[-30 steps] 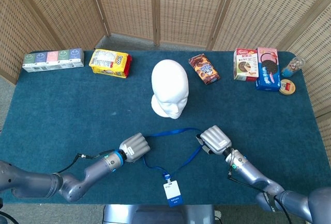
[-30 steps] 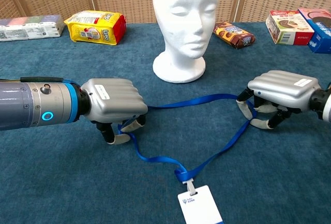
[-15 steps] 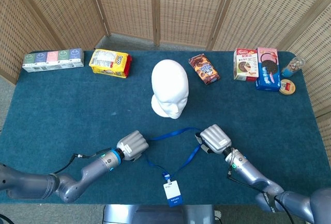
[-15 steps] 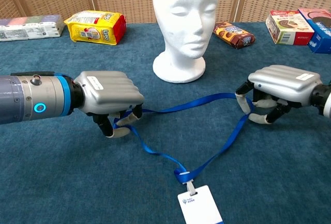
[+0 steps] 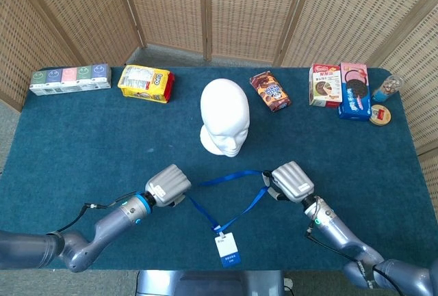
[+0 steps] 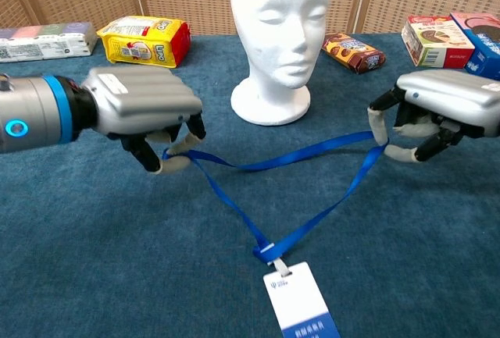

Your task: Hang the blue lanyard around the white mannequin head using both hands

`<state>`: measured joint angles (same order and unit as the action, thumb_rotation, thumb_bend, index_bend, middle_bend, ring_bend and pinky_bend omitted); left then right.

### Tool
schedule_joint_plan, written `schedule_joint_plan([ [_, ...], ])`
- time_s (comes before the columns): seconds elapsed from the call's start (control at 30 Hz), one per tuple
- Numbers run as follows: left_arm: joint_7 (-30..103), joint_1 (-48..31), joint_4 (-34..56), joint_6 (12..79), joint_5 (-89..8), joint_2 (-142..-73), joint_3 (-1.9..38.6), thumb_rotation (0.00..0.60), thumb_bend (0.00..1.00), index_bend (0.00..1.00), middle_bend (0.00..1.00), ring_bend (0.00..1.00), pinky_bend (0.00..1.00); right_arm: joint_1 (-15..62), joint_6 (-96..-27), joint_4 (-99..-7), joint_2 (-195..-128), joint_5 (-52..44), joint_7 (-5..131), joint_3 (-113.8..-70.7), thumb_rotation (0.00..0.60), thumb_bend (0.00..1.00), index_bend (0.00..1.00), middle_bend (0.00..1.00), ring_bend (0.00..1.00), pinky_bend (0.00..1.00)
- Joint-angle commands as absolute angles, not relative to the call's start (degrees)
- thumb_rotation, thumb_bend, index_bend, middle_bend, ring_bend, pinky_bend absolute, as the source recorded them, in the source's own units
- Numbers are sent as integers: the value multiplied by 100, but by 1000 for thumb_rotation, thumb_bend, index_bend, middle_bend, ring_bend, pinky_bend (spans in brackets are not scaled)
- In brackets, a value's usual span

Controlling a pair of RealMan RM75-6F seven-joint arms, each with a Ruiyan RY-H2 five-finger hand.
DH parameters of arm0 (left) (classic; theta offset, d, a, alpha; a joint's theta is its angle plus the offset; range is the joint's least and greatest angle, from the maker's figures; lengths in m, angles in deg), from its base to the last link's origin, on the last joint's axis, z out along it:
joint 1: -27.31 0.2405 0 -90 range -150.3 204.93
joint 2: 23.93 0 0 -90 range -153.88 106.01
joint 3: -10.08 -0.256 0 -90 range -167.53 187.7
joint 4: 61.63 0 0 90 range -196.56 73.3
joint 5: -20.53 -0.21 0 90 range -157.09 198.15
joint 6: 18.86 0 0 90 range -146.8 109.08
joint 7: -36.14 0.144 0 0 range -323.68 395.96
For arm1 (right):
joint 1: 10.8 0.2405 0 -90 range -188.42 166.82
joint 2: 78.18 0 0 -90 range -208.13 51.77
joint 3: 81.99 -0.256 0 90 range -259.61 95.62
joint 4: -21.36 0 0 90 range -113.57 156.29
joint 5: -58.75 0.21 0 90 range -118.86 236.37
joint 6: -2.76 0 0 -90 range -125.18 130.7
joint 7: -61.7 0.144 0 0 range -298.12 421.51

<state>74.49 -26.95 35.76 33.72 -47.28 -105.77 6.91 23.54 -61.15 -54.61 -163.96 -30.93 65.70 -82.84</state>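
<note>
A blue fabric lanyard (image 6: 301, 149) with a white and blue badge card (image 6: 301, 307) is stretched between two silver robot hands above a dark blue cloth-covered table (image 5: 82, 139). The left hand (image 6: 144, 113) pinches one side of the strap between curled fingers; the right hand (image 6: 441, 112) pinches the other side the same way. Held apart like this, the loop opens into a wide triangle, likely so it can pass over the white foam mannequin head (image 6: 278, 37) standing upright just behind it, between the hands. The badge hangs at the loop's low point, resting on the cloth.

Along the table's far edge lie one row of pastel cartons (image 5: 70, 78), one yellow snack bag (image 5: 144, 83), one brown biscuit packet (image 5: 269, 91), two snack boxes (image 5: 342, 87), one small jar (image 5: 385, 89) and one round lid (image 5: 380, 115).
</note>
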Motion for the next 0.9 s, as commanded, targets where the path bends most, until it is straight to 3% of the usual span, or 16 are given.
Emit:
schedule_joint_plan([
  [0.03,7293,-2571,3733,3564,-4887,-10410,757,505,471,682,1000,1000,1000,2262,-6310,-5724,-16194,-3116,6624,-8346,600,460,773,1000,1000,1000],
  [0.53,6363,-2010,4798,4620,-5649,-9196,1281,506,472,682,1000,1000,1000,1991,-7126,-7367,-14903,-3201,6909,-8790,600,460,777,1000,1000,1000],
  [0.9,5962,-1858,5284,4810,-5611,-8215,1833,504,471,681,1000,1000,1000,2101,-7050,-8360,-13909,-2845,7269,-9380,600,461,778,1000,1000,1000],
])
